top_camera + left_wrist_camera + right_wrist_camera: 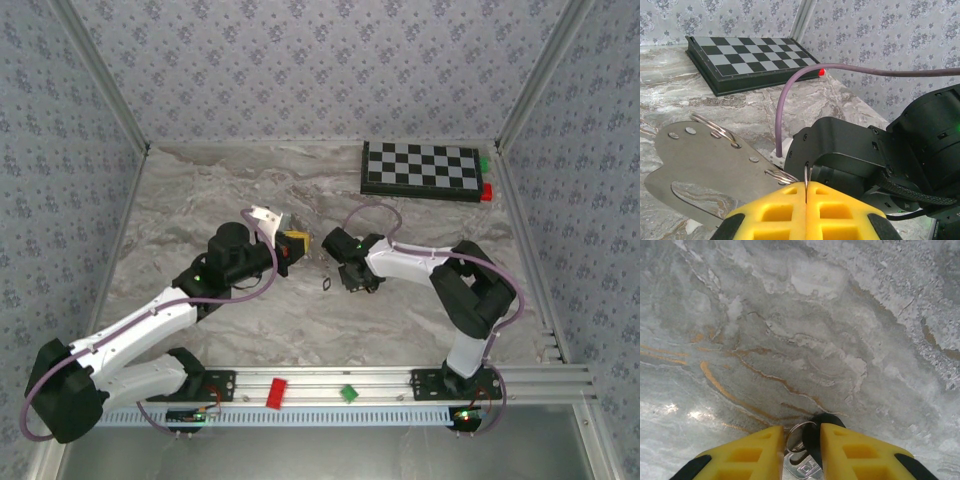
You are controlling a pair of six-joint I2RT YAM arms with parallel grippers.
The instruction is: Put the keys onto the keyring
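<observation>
Jaws of the left gripper (pixel 805 192) are pressed fully together at the bottom centre of its wrist view, pinching the thin wire of the keyring (pixel 781 174) in the seam between the yellow fingers (pixel 775 212). Attached to the ring is a flat grey metal tag (pixel 705 165) with small rivets, spreading toward the lower left of that frame. Behind it, at upper left, lies the chessboard (pixel 750 57), and a purple cable (pixel 790 85) arcs across above the right arm's black housing (pixel 855 155). From above, the left gripper (pixel 293 240) sits just left of centre. The right gripper (pixel 801 429) — at the bottom of its own view, over the marble table (pixel 790 330) — stands narrow, still open around a key (pixel 811 440): black head against the right finger, a small ring against the left, metal blade toward the bottom edge. In the top view the right gripper (pixel 354 280) is just right of centre, and a small dark open loop (pixel 329 285) lies on the table just beside it, to its left
</observation>
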